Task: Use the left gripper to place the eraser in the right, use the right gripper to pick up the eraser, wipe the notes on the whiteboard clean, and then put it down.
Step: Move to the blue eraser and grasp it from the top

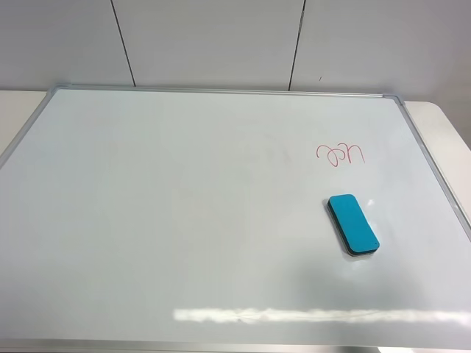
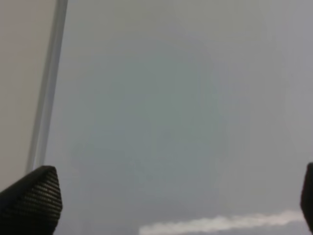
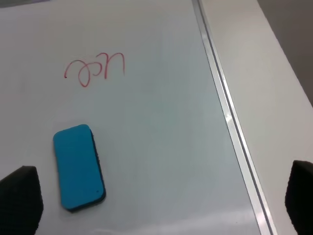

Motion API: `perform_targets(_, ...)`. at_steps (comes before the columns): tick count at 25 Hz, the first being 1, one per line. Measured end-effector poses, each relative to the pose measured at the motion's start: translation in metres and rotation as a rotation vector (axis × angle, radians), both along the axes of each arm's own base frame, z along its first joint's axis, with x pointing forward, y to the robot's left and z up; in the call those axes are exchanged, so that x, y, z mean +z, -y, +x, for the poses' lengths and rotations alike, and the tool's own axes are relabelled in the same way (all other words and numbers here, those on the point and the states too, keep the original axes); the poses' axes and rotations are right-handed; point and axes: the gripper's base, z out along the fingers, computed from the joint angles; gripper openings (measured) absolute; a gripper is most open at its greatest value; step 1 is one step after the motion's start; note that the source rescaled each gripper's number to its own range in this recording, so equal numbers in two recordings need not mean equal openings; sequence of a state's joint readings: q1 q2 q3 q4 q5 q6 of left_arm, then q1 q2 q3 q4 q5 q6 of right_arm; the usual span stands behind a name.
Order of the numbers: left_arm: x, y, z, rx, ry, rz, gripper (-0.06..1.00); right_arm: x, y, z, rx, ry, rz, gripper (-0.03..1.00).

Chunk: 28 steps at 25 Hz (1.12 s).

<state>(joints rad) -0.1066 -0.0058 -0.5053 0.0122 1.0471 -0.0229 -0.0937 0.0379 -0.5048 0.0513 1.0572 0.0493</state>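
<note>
Right gripper (image 3: 160,203) (jaws wide apart) over whiteboard (image 3: 161,122), near eraser (image 3: 78,166).

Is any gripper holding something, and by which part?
Nothing is held. The black left gripper and right gripper are open; the flat teal-blue eraser lies free on the white whiteboard.

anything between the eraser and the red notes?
Nothing. Only bare whiteboard separates the eraser from the notes. Both the exterior high and right wrist views show that stretch bare.
</note>
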Motion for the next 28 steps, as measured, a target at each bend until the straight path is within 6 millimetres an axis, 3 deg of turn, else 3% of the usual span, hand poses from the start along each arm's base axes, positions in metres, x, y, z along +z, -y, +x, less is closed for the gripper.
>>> perform_targets(6,0.000,0.000,0.000,0.000,0.000,0.000,1.00,0.001,0.006,0.047,-0.084,-0.267,0.118,1.00)
perform_targets(12,0.000,0.000,0.000,0.000,0.000,0.000,1.00,0.018,0.012,0.112,-0.104,-0.468,0.140,1.00)
perform_targets(16,0.000,0.000,0.000,0.000,0.000,0.000,1.00,0.019,0.015,0.154,-0.074,-0.601,0.120,1.00)
perform_targets(22,0.000,0.000,0.000,0.000,0.000,0.000,1.00,-0.006,0.007,0.203,0.064,-0.792,0.081,1.00)
perform_targets(28,0.000,0.000,0.000,0.000,0.000,0.000,1.00,-0.035,-0.023,0.226,0.175,-0.891,0.039,1.00)
